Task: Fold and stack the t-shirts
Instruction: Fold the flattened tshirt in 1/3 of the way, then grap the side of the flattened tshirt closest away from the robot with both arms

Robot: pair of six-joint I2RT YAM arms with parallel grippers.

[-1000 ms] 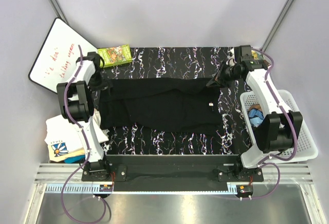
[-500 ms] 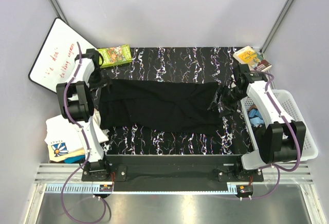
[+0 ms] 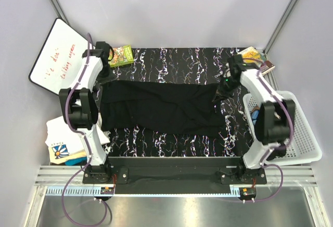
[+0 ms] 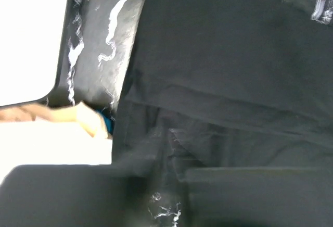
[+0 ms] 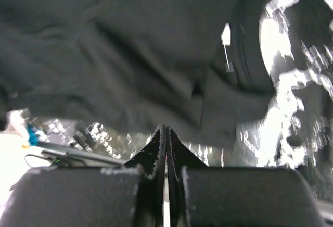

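A plain black t-shirt (image 3: 161,107) lies spread wide across the middle of the marbled table (image 3: 177,60). My left gripper (image 3: 102,84) is down at the shirt's far left corner. In the left wrist view its jaws (image 4: 169,185) are shut, with black cloth (image 4: 229,71) bunched up into them. My right gripper (image 3: 220,90) sits at the shirt's far right corner. In the right wrist view its fingertips (image 5: 166,129) are pressed together in the air above the cloth. A stack of white t-shirts (image 3: 62,138), one with a blue-and-yellow print, lies off the table's left side.
A white whiteboard (image 3: 54,55) leans at the back left, with a green box (image 3: 120,55) next to it. A book (image 3: 256,58) lies at the back right corner. A white slatted basket (image 3: 294,128) stands on the right with blue cloth (image 3: 255,116) in it.
The left gripper has closed at the shirt's left corner. The right gripper opened, moved back to the far right corner and closed. The shirt's right side now lies flatter.
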